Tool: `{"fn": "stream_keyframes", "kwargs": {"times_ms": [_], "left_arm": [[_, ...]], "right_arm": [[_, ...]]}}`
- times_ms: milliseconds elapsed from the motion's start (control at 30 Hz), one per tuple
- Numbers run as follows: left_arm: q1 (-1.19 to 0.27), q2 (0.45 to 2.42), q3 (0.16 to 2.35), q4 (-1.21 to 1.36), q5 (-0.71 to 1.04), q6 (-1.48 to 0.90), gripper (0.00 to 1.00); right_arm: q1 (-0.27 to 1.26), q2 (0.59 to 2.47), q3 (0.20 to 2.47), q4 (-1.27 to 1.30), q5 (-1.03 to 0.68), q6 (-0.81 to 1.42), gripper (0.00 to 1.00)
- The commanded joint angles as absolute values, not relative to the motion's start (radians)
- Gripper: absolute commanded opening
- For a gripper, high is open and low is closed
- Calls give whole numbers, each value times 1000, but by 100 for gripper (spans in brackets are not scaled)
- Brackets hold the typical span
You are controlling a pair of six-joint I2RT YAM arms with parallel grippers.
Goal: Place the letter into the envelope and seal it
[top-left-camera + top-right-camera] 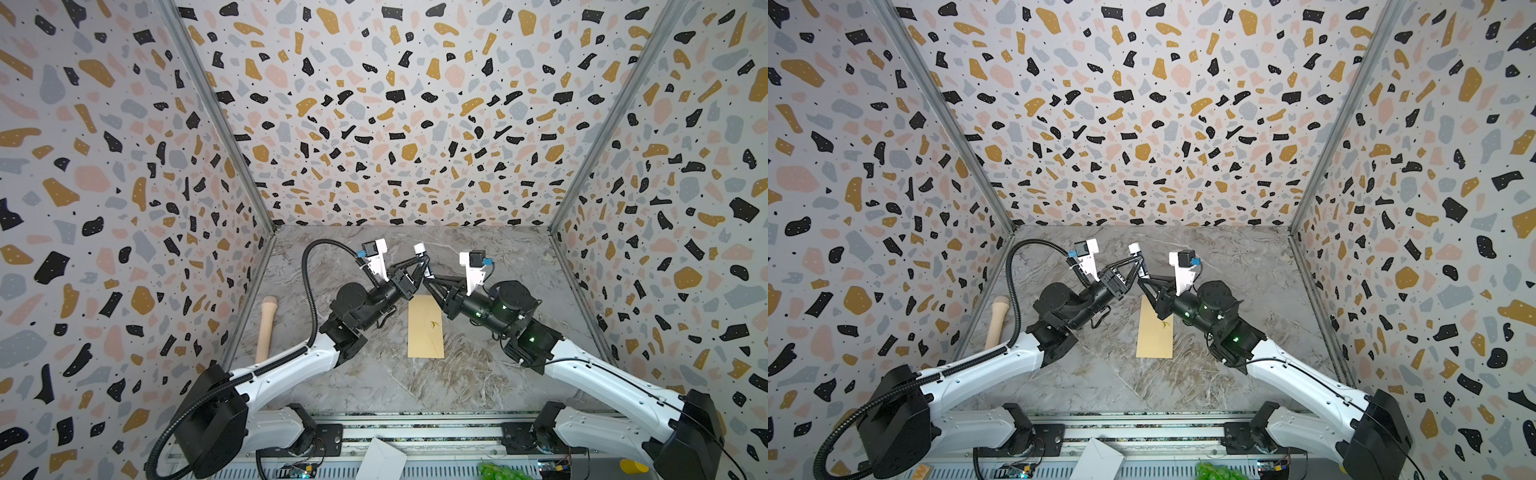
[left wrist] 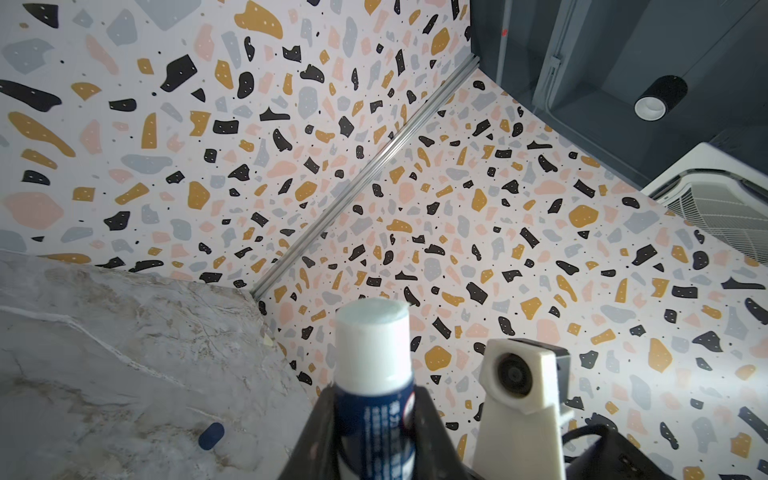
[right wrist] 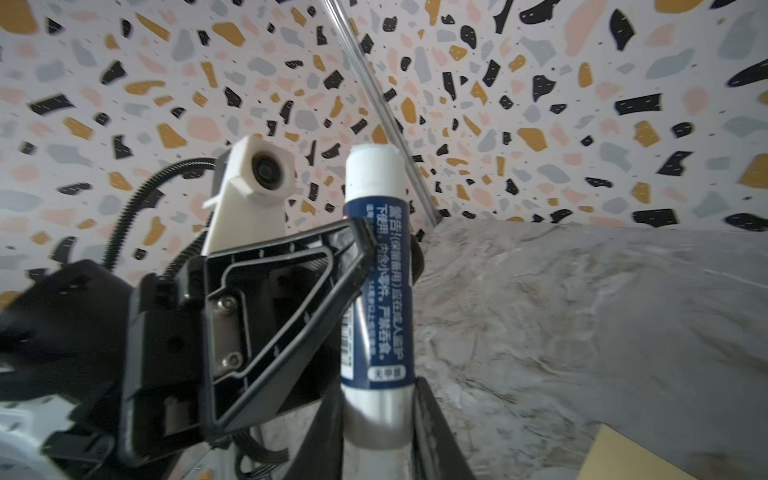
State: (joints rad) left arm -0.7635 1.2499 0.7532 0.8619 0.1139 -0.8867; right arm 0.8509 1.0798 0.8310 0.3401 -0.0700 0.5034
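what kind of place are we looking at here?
Likely an indoor robot test cell, not a home: terrazzo-print panel walls on aluminium posts, a marble-look tabletop, and a left arm and right arm mounted at a front rail.

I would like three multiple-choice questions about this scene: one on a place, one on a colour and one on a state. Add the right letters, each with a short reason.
1. Where is the envelope?
A) flat on the table, between the two arms
B) leaning on the back wall
C) held up in the air

2. What colour is the label of the glue stick?
A) red
B) dark blue
C) green

3. What is the state of the glue stick's top end?
A) covered by a cap
B) uncapped, white end bare
C) pressed on the envelope

Answers:
1 A: both top views show it lying flat on the marble table.
2 B: the right wrist view shows dark blue with white print.
3 A: the white end is the stick's cap, still on.
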Motion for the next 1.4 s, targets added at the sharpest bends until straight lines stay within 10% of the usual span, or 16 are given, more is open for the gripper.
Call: {"fn": "stream_keyframes", "kwargs": {"times_ms": [0, 300, 600, 1033, 1367], "left_arm": [[-794, 1266, 757, 780, 163, -821, 0], [-801, 1282, 755, 752, 139, -793, 0], [-801, 1282, 756, 756, 139, -795, 0], [-779, 1209, 778, 802, 194, -828, 0], [-772, 1213, 752, 962, 253, -931, 0]], "right_arm": [[916, 1103, 943, 179, 255, 293, 5], [1179, 1255, 1063, 169, 861, -13, 4], [1233, 1342, 1073, 250, 984, -135, 5], [889, 997, 807, 348, -86, 314, 64], [655, 974, 619, 730, -557, 708, 68]]}}
